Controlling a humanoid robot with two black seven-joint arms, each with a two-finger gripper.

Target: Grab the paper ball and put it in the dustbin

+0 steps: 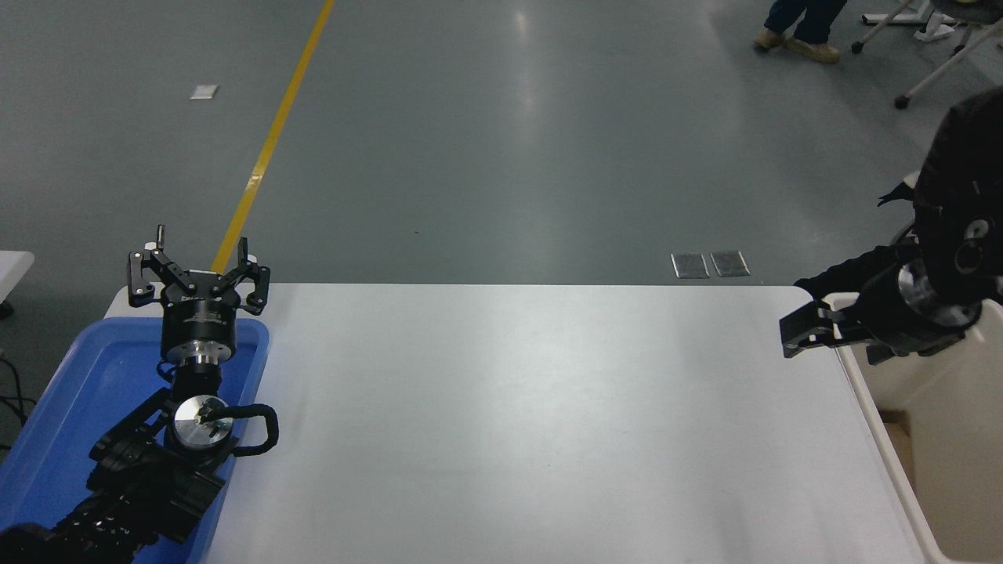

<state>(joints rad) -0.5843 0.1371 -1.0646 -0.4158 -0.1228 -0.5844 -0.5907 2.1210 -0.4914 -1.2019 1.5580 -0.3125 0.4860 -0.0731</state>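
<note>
The cream-beige dustbin (956,439) stands at the table's right edge, partly cut off by the picture. A small tan-brown patch (898,429) shows low inside it; I cannot tell whether that is the paper ball. No paper ball lies on the white table (517,423). My right gripper (804,335) reaches in from the right edge, above the dustbin's near-left rim and over the table's right end, pointing almost straight down. Nothing shows in it. My left gripper (198,278) is open and parked at the lower left over the blue tray's far end.
A shallow blue tray (86,392) lies under the left arm at the table's left end. A person in black (854,270) sits beyond the dustbin, mostly hidden by my right arm. Another person's legs (799,31) and chair bases (932,55) are at the top right.
</note>
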